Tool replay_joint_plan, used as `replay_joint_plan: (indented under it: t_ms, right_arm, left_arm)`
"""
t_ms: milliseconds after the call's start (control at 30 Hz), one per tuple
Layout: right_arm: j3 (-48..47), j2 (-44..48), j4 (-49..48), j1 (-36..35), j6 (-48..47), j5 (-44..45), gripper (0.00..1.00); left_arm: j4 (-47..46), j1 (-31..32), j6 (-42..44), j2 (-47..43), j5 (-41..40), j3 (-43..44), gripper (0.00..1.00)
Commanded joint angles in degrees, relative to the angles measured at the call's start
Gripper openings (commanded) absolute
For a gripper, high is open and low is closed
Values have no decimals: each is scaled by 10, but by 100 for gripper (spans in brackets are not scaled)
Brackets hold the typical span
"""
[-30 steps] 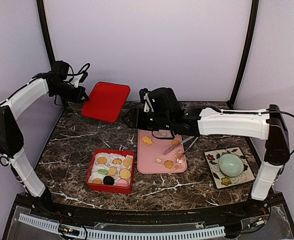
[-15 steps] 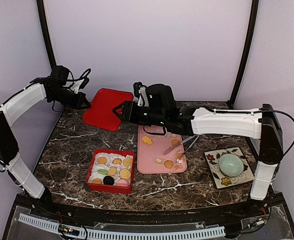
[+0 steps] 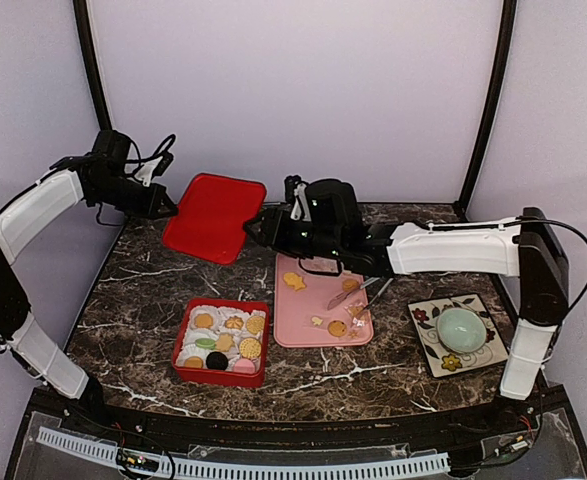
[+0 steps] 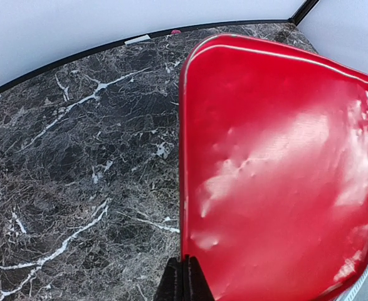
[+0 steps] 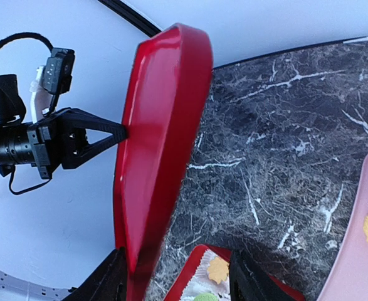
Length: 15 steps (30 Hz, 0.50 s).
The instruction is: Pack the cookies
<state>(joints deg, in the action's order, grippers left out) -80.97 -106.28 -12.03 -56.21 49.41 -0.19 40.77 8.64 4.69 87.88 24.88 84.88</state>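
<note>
A red box (image 3: 221, 342) near the front holds several cookies (image 3: 235, 323) in white paper cups, mostly golden, one black (image 3: 216, 360). More golden cookies (image 3: 293, 281) lie on a pink tray (image 3: 303, 305). My left gripper (image 3: 165, 208) is shut on the left edge of a red lid (image 3: 213, 217) and holds it tilted above the table; the pinch shows in the left wrist view (image 4: 185, 279) on the lid (image 4: 278, 175). My right gripper (image 3: 257, 224) is open at the lid's right edge. In its view (image 5: 177, 266) the lid (image 5: 162, 138) rises by its left finger.
A flowered square plate (image 3: 428, 345) with a pale green bowl (image 3: 460, 326) stands at the right. A utensil (image 3: 345, 294) lies across the pink tray. The purple back wall is close behind the lid. The box corner (image 5: 196, 269) shows under the right gripper.
The left gripper has shifted the lid slightly. The right gripper reached left to the lid's right edge, then drew back a little to the right.
</note>
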Motion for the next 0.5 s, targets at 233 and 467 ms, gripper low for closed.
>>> replay_joint_plan:
  t_ms: [233,467]
  right_arm:
    - [46,59,-18,9,18,4,57]
    - [74,52,-154,3,29,-67,57]
  left_arm:
    - [-7,3,-13,-27,28,-7,0]
    - [-9,5,-12,-36,19,-21,0]
